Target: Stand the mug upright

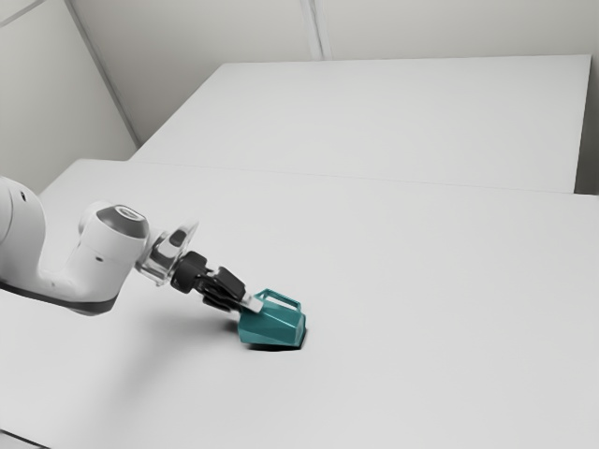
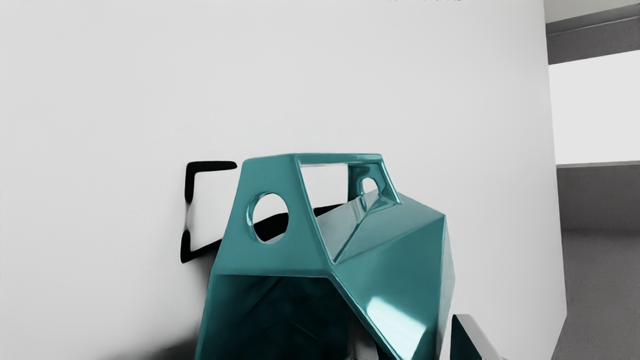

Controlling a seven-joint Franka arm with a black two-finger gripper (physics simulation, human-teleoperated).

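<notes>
A teal, faceted mug [image 1: 271, 324] is seen lying on its side on a pale table [image 1: 421, 281], at the end of a white robot arm [image 1: 103, 257]. Its open mouth [image 2: 280, 310] is turned toward the black gripper [image 1: 251, 303], its base is pointed toward the exterior view's right, and its handle [image 2: 280, 260] is held uppermost. The jaws are parted around one side wall: one finger [image 2: 363, 345] is set inside the mouth, the other [image 2: 472, 342] outside, with a gap left between it and the wall.

The step in hand is judged to be a grip on that wall. The jaws should be closed slowly and evenly, so that the mug is not pushed sideways. Once the wall is pinched, the mouth end should be raised in an arc while the base's lower edge is kept against the table as a pivot. The slanted faces may let the pads slip, so the turn should be made gently, and the wall released only once the base is flat.

In the wrist view, both fingers are cut off by the bottom edge, and the depth reached inside the mug is lost in its dark interior. The underside of the base is hidden. Beside the handle, a black, broken outline is shown on the table; it is probably a shadow.
</notes>
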